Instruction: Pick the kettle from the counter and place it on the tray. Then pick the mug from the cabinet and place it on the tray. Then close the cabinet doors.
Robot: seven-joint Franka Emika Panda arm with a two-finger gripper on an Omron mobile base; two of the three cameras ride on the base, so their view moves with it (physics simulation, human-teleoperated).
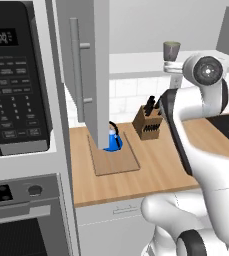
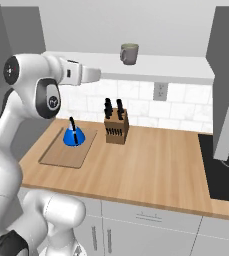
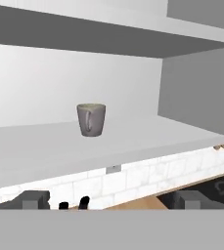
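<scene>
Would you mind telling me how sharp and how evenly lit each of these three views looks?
Left base view: soft, the kettle half hidden behind a cabinet door. Right base view: even light, no glare on the counter. Hand view: the mug is fairly crisp, the shelf underside shaded.

kettle on tray, mug on shelf

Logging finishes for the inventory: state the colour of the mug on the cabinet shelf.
The mug is plain grey-green, clearest in the hand view.
</scene>
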